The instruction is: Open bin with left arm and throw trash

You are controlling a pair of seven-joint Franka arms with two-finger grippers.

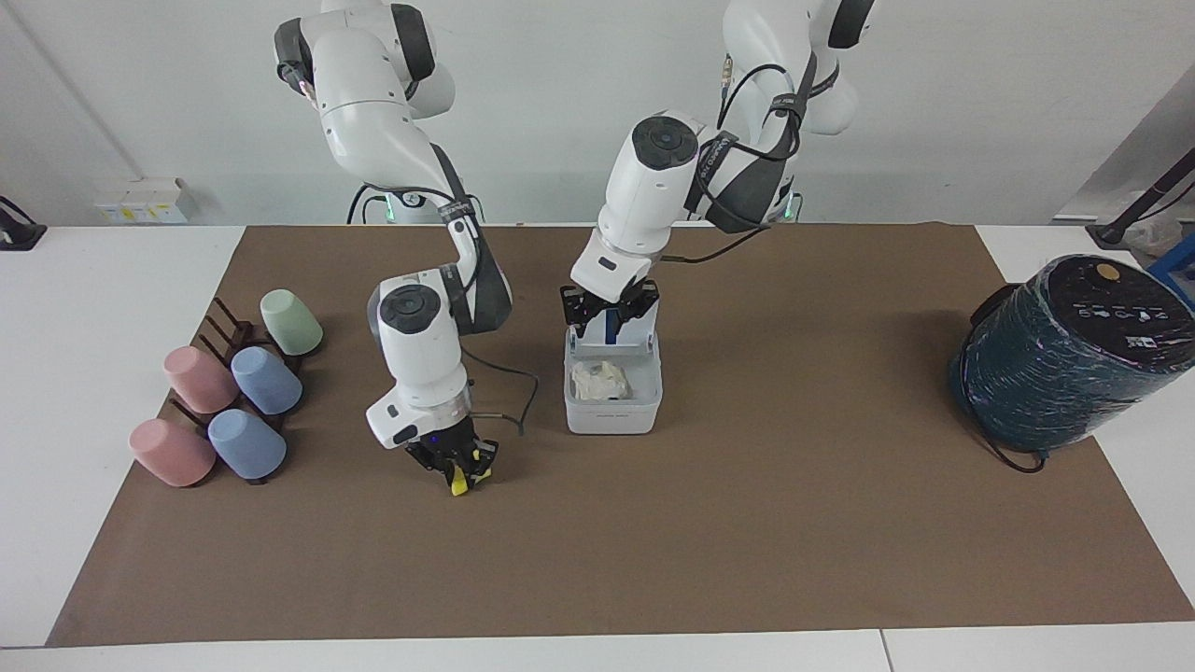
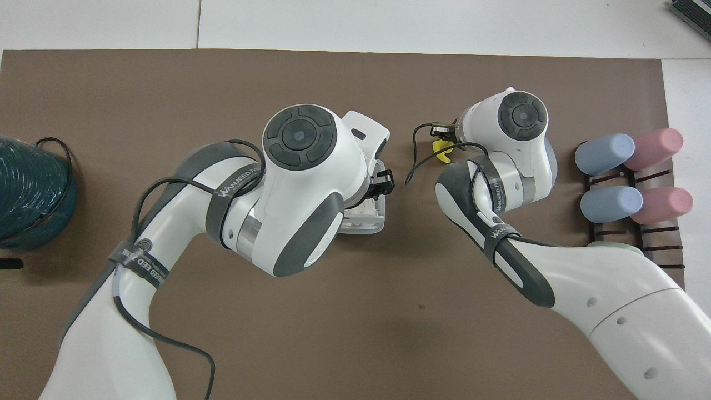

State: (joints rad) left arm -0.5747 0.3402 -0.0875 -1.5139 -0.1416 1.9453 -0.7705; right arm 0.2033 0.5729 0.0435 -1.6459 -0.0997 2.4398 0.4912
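My left gripper (image 1: 609, 312) hangs over the open bin (image 1: 612, 411), and paper wads (image 1: 598, 380) lie in it. My right gripper (image 1: 456, 469) is beside the bin, toward the cups (image 1: 233, 392), on the yellow chunk (image 1: 459, 484).

A dark band (image 2: 236, 176) strapped around the left arm (image 2: 183, 222) carries the brand lettering "WANJEED" in the overhead view. A matching band (image 2: 500, 236) on the right arm (image 2: 555, 278) bears similar lettering. White markings atop the teal wrapped cylinder (image 1: 1074, 355) are too small to read.
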